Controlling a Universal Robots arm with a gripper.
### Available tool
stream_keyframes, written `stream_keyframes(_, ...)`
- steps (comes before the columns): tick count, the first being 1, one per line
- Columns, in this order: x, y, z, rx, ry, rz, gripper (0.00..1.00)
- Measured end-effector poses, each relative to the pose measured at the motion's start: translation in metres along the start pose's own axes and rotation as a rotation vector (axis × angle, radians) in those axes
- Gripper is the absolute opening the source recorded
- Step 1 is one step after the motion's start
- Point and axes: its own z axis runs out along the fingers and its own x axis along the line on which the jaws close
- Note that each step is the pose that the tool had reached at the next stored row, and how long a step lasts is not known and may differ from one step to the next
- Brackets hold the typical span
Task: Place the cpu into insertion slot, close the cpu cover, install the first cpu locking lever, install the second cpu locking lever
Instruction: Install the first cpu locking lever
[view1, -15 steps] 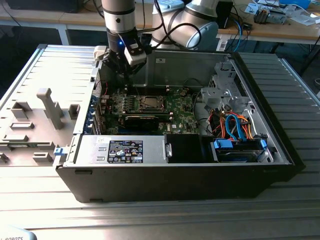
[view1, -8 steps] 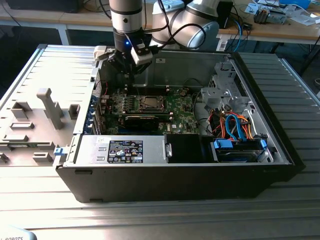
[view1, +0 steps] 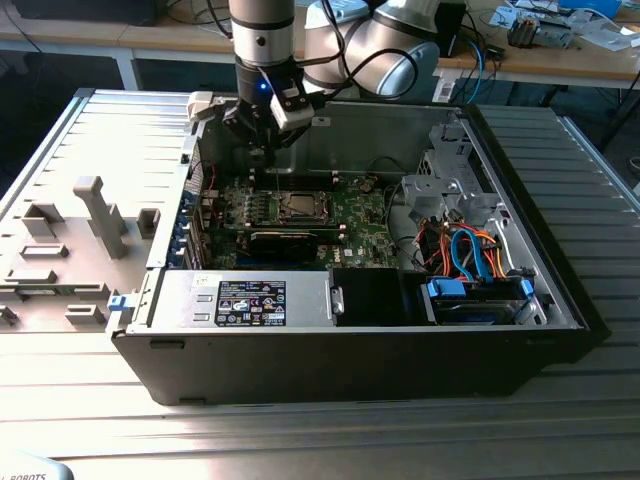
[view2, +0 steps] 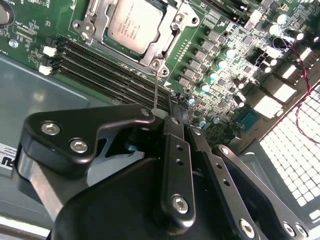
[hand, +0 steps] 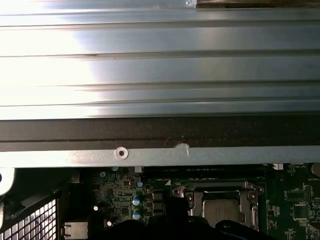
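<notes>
The cpu (view2: 134, 24) has a dull silver-grey top, and the cpu cover (view2: 167, 46) around it is shiny silver. The circuit board (view2: 220, 30) is green with small blue-green caps. The tool (view2: 172, 117) is black, and the computer case (view1: 400, 365) too, on a ribbed grey worktop (view1: 300, 430)

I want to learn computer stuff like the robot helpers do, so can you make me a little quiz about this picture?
1. True or false: the cpu already lies inside the silvery cpu cover frame.
2. The pincer hangs over: A) the green circuit board, B) the drive bay, C) the table outside the case.
3. Fill in: the cables at the exterior view's right are orange and ____.

Key: 1 true; 2 A; 3 blue.
</notes>
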Motion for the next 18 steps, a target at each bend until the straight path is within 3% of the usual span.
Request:
stream_keyframes(5,-0.0014,0.0001,0.0001,0.0003,0.0002,0.0,0.11)
stream_keyframes(18,-0.0195,0.0005,0.0012,0.0145,-0.0001,0.0,0.11)
